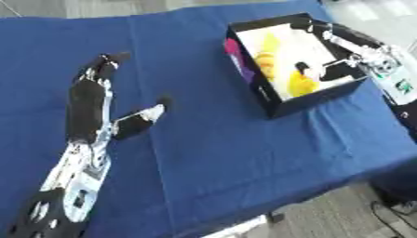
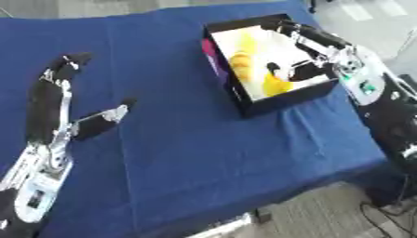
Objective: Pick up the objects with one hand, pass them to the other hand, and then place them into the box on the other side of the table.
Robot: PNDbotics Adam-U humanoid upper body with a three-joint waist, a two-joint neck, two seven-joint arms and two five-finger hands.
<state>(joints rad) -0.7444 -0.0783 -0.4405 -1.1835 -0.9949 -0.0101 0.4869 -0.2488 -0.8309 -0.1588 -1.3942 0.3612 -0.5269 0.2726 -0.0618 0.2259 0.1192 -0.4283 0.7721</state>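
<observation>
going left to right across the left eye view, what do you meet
left hand held open above the blue tablecloth → black box holding yellow things → right hand reaching into the box

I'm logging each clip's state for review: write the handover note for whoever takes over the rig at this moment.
Left robot hand: open, raised above the blue tablecloth on the left side, holding nothing.
Right robot hand: reaching into the black box on the right side; its fingers are open.
Things: yellow objects lie inside the box, with something pink at its left wall.
Done: yellow objects are in the box.
Left: no loose object shows on the cloth; withdraw the right robot hand.
</observation>
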